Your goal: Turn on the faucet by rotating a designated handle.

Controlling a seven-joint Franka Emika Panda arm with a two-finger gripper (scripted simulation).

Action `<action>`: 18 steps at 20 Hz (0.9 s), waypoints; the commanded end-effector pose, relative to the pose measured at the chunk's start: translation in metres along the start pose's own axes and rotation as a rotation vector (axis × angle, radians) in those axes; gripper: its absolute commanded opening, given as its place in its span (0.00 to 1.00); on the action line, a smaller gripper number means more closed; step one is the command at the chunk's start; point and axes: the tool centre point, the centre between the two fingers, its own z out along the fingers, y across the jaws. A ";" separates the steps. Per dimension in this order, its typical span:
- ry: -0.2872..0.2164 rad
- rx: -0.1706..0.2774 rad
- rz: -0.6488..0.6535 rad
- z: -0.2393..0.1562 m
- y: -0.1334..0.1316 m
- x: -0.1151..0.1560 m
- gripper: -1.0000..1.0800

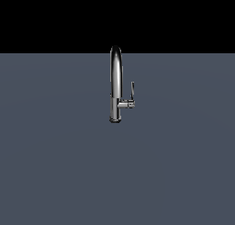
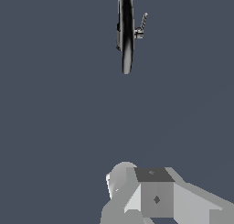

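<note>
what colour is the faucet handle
Dark chrome grey, a thin blade beside the shiny silver faucet; the handle shows best in the exterior view.

Only in the wrist view does the tool (image 2: 151, 191) show, as a grey blocky body whose fingers and spread cannot be made out.

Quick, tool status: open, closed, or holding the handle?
Tool: cannot be told; its fingers are not shown clearly. It holds nothing and is far from the handle.
</note>
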 end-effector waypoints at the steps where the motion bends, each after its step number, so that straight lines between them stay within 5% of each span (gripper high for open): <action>1: 0.000 0.000 0.000 0.000 0.000 0.000 0.00; 18: -0.089 0.084 0.087 0.003 -0.003 0.040 0.00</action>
